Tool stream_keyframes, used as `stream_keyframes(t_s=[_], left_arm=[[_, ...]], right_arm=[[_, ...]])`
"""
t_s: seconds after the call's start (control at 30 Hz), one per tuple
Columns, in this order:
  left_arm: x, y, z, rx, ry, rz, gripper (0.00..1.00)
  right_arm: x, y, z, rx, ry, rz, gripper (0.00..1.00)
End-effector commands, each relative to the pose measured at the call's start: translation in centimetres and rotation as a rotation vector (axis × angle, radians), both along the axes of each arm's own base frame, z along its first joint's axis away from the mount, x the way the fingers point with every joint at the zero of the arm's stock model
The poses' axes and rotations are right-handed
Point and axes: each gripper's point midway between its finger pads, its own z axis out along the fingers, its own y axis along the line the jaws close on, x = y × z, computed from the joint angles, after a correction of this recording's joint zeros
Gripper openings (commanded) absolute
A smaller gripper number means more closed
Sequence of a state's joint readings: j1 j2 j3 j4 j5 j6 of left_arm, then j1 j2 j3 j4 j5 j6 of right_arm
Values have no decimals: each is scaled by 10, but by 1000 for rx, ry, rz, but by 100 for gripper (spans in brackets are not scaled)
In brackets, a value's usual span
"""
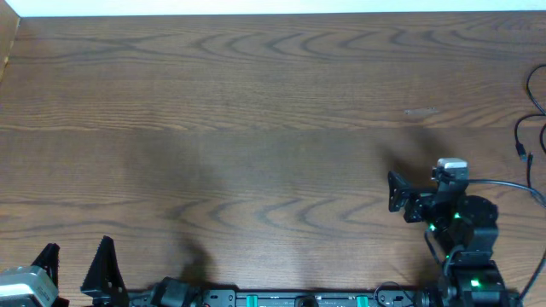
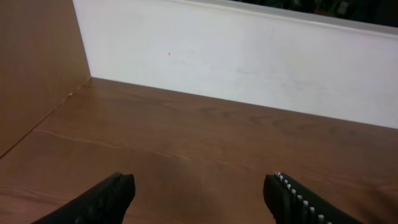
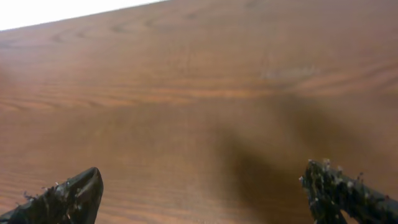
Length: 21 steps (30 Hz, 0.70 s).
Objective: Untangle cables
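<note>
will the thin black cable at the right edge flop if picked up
Probably floppy: the black cable lies in loose curves, so it should droop from a grasp. Likely light, being so thin. A push would probably bend it rather than shift it whole.

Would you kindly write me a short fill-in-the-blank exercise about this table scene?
The left gripper has its jaws wide ___. The right gripper, also open, holds ___. The thin black cable lies at the ___ edge of the table in the overhead view.
Missing words: open; nothing; right.
</note>
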State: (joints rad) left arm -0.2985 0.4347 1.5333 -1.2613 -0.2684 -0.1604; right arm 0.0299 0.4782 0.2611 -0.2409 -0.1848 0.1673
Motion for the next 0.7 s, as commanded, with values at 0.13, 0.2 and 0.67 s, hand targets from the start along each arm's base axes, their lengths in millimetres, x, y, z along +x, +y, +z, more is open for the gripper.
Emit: stream_keyframes(t_s=[0.13,0.2,0.67], left_arm=[[-2,3,-1,-8,3,14,72],[-2,3,-2,-7,6,15,72],[-3,3,-5,-2,19,15,72]], right_arm=[[5,-1,-17,-130,-92,53,99],[3,-2,-28,-130,-86,53,99],[-19,-20,-84,-104,128,-69,99]])
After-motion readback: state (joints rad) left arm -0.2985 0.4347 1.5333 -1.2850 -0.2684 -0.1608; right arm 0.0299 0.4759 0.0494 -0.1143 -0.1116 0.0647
